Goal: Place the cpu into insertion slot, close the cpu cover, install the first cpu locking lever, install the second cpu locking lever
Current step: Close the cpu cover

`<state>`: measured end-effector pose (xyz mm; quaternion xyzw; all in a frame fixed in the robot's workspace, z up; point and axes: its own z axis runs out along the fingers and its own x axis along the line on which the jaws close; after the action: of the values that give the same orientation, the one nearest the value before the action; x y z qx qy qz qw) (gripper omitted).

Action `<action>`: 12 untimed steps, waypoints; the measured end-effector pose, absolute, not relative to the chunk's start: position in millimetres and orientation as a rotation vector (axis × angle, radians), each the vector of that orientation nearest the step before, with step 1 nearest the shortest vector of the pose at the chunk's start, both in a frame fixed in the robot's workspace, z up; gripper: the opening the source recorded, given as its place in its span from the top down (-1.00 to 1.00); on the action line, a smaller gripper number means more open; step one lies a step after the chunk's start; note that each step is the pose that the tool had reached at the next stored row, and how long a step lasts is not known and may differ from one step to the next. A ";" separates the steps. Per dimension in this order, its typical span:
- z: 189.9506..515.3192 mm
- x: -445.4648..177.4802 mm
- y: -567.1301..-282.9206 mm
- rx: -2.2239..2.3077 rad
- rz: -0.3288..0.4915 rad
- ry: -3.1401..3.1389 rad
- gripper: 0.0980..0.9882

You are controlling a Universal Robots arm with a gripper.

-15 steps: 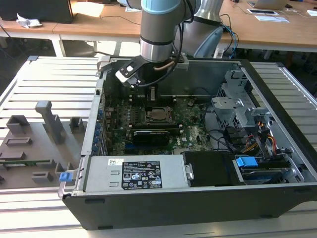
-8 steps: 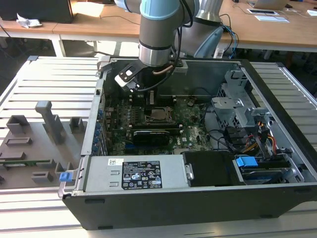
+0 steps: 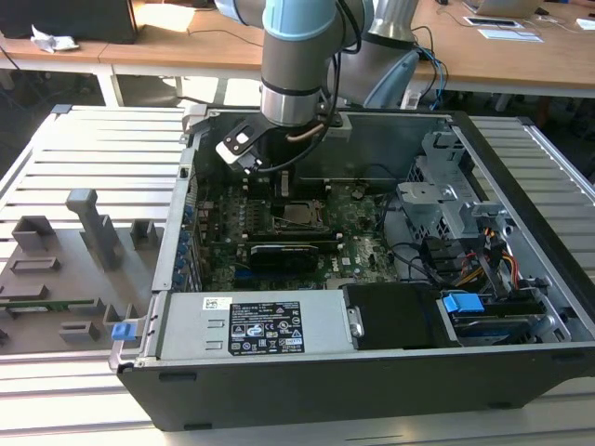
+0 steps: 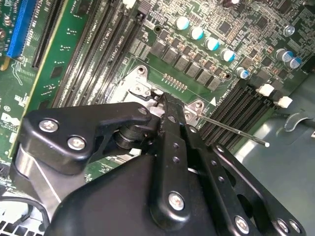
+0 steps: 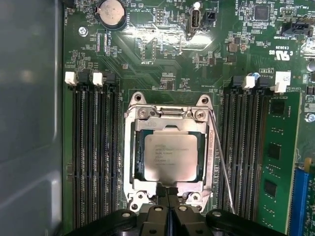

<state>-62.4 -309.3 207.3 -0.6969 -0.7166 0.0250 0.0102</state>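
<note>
cpu (image 5: 170, 157) sits in the slot (image 5: 129, 147) at the board's (image 5: 147, 54) middle, cover (image 5: 167, 127) down, claw (image 5: 168, 194) pressed together at the slot's edge, so I'd ease the loose lever (image 5: 221, 162) down slow and hook it fully.

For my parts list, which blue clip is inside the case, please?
The blue clip on the drive bay, at the exterior view's right; the other clip sits outside.

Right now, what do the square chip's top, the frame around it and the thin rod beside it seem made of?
The small square silver-grey cpu: metal top, matte with soft sheen. The square windowed silver cpu cover framing it: thin sheet metal, likely steel, glinting at the edges. The thin silver locking lever: bare metal wire, probably steel, bright along its length.
</note>
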 end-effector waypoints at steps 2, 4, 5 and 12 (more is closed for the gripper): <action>206.7 -62.4 -307.2 -2.175 0.078 -2.237 0.98; 206.4 -61.7 -306.5 -2.175 0.078 -2.237 0.98; 206.2 -61.1 -306.2 -2.175 0.078 -2.237 0.98; 205.0 -57.3 -305.4 -2.175 0.078 -2.237 0.98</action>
<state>-57.3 -305.4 205.0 -0.6969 -0.7167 0.0251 0.0101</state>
